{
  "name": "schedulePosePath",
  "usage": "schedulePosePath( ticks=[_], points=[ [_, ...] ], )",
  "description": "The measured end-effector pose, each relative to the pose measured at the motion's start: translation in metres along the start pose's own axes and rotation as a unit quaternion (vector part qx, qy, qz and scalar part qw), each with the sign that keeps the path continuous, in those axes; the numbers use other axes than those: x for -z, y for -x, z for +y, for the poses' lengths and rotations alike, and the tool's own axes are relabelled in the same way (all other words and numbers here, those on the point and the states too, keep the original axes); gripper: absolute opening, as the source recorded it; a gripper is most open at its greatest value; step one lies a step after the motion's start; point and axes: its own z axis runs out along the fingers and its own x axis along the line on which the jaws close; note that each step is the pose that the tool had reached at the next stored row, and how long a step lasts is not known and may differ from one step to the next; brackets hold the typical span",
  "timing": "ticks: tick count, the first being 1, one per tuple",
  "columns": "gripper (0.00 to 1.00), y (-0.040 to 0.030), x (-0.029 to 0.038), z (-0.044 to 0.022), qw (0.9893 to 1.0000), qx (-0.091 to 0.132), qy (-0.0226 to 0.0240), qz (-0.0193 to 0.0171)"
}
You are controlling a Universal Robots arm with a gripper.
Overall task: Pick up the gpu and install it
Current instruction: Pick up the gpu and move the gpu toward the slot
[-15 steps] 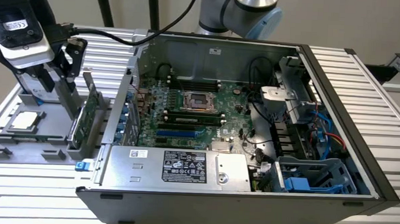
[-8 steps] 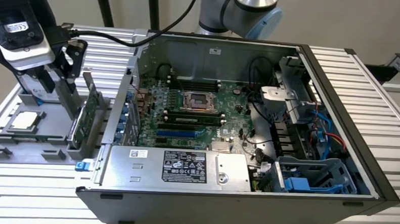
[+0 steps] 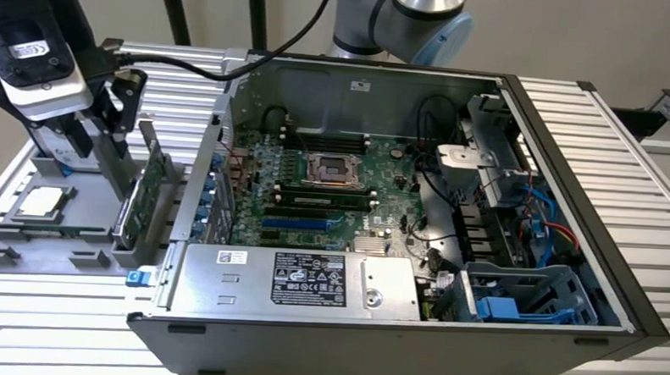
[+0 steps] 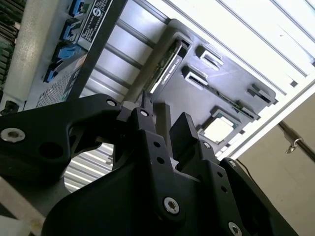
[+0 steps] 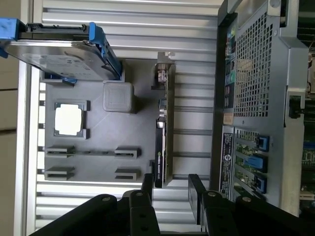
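Observation:
The gpu stands on edge in a slot of the grey holder tray, at the exterior view's left beside the open computer case. In the first wrist view the gpu appears edge-on, a thin dark card with a silver bracket end. My gripper is open, its two black fingers on either side of the line of the card's near end, not closed on it. In the second wrist view my gripper sits just short of the gpu. My gripper hangs over the tray.
The tray also holds a square silver CPU chip and a silver hard drive with a blue frame. Inside the case lie the motherboard with a blue slot and the power supply. The case wall stands close beside the card.

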Motion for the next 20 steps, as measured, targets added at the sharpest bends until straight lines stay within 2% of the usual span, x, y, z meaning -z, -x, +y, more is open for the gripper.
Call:
schedulePosePath(
  ticks=[20],
  points=[
    [1.00, -0.0010, -0.0069, -0.0003, 1.0000, 0.000, 0.0000, 0.0000]
  ],
)
